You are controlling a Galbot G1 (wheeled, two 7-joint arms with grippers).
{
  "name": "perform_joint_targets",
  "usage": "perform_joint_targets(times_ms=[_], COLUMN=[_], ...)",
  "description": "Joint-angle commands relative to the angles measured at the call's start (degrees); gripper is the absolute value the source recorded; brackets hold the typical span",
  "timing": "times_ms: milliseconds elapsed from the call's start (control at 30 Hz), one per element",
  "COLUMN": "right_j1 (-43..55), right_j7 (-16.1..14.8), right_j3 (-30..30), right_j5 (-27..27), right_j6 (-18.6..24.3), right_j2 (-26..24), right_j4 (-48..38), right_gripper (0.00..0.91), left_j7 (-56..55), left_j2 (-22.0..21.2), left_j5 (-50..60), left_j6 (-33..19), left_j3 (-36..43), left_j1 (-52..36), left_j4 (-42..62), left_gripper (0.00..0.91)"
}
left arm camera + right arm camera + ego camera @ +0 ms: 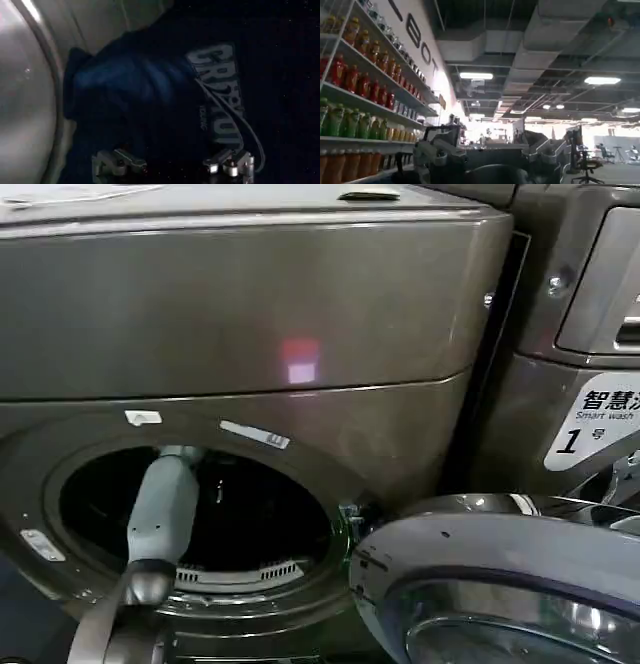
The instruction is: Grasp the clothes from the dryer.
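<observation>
The robot's left arm [163,509] reaches through the round opening of the dryer [250,314], a bronze-grey front-loading machine whose front panel carries a small pink light [300,361]. The arm's pale forearm crosses the near lip of the opening and runs back into the dark drum, its far end lost in the shadow inside. The glass door [500,584], grey-rimmed, stands swung open at the near right of the machine. To the far right sits a second machine with a white sticker [590,424] bearing the figure 1.

Inside the drum, the wrist camera shows the left gripper [175,167] spread wide, its two fingertips [122,162] set well apart over the clothes [145,90]. The clothes are a dark navy-blue heap of soft fabric with pale lettering printed across one side, lying against the curved metal drum wall [30,100]. The fabric lies between and beyond the fingertips; whether they touch it cannot be told in the dim light. A thin pale drawstring [235,120] loops across the cloth from the lettering.

The right gripper [485,162] is held away from the machine, its camera facing a room with shelves of bottled drinks [355,85] and ceiling lights; its fingers stand apart with nothing between them.
</observation>
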Motion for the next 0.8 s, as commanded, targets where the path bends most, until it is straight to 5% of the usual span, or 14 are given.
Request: perform_joint_targets(times_ms=[33,800], right_j1=[0.18,0.28], right_j7=[0.01,0.07], right_j3=[-0.15,-0.75], right_j5=[-0.03,-0.37], right_j6=[-0.07,0.06], right_j2=[-0.05,0.21], right_j4=[0.32,0.40], right_gripper=[0.907,0.907], left_j7=[-0.60,-1.64], left_j2=[0.69,-0.46], left_j5=[-0.99,-5.03], left_j6=[-1.40,-0.32], left_j3=[0.52,0.10], left_j1=[-0.97,-1.60], left_j4=[4.38,12.01], left_gripper=[0.907,0.907])
